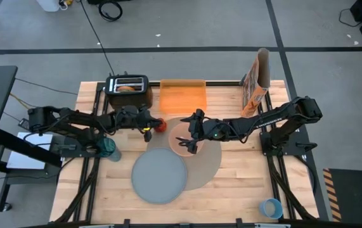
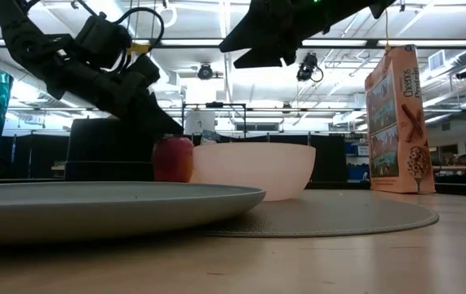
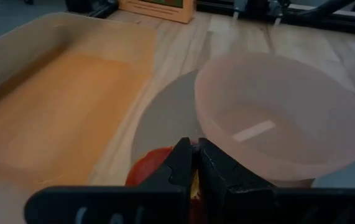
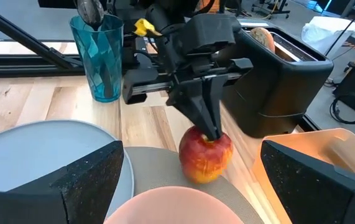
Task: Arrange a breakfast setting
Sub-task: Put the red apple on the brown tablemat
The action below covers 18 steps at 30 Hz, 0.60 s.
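Observation:
The red apple point(image 4: 206, 157) is at the taupe mat's point(image 1: 207, 166) far left edge, beside the pale pink bowl point(image 1: 182, 140) that stands on the mat. My left gripper point(image 4: 212, 134) is shut at the apple's top. My right gripper point(image 1: 191, 137) hovers open, high above the bowl point(image 2: 257, 167), touching nothing. The grey plate point(image 1: 160, 178) lies on the mat's near left part. A bagel point(image 1: 127, 87) sticks out of the black toaster point(image 1: 129, 90). The metal spoon point(image 4: 91, 10) stands in a teal glass point(image 4: 98, 57). The small blue cup point(image 1: 271, 208) is at the near right corner. My left gripper's shut fingertips point(image 4: 209, 124) meet at the stem hollow on the apple's top point(image 4: 214, 144), slanting down from the table's left. The fingertips hide the stem. The apple is upright below them; whether it is lifted clear or rests on the table I cannot tell.
An orange tray point(image 1: 182, 96) lies at the far middle, next to the toaster. A cereal box point(image 1: 255, 82) stands at the far right. The teal glass point(image 1: 108, 150) stands left of the plate, under the left arm.

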Each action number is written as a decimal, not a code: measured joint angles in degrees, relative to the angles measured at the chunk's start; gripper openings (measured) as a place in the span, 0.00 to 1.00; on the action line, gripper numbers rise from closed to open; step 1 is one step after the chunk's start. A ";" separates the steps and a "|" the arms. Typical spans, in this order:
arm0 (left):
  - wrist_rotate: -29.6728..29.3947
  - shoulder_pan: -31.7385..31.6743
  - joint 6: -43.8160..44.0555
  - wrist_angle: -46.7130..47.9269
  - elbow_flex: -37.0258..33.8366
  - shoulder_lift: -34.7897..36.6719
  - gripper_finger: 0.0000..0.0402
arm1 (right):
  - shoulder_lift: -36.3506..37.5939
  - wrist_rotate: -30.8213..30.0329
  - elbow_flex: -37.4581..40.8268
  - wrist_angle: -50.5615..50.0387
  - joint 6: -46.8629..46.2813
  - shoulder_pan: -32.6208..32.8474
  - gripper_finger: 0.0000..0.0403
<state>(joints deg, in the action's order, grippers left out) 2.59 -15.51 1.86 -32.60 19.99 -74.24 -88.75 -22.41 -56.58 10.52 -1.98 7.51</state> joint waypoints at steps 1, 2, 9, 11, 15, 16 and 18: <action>-0.13 0.45 0.29 0.00 0.00 0.00 0.05 | 0.00 0.00 0.00 0.02 0.00 0.00 0.96; -0.62 0.91 0.32 0.14 0.00 0.00 0.05 | 0.00 0.00 0.00 0.01 -0.01 0.00 0.96; -3.24 2.26 0.60 1.10 0.00 -0.02 0.05 | 0.00 0.02 0.00 0.05 -0.02 0.00 0.96; -3.31 2.60 1.19 1.26 0.00 -0.02 0.05 | 0.00 0.14 0.00 0.06 -0.02 0.00 0.96; -3.48 2.69 1.60 1.31 0.00 -0.02 0.05 | 0.00 1.20 0.00 0.10 -0.04 0.01 0.96; -3.48 2.69 1.58 1.38 0.00 -0.02 0.05 | 0.00 1.33 0.00 0.09 -0.02 0.02 0.96; -3.49 2.69 1.59 1.67 0.00 -0.02 0.05 | 0.00 1.33 0.00 0.09 -0.04 0.01 0.96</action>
<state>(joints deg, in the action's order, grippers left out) -0.89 -12.82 3.45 -30.93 19.99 -74.26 -88.75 -21.08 -56.58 10.61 -2.02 7.52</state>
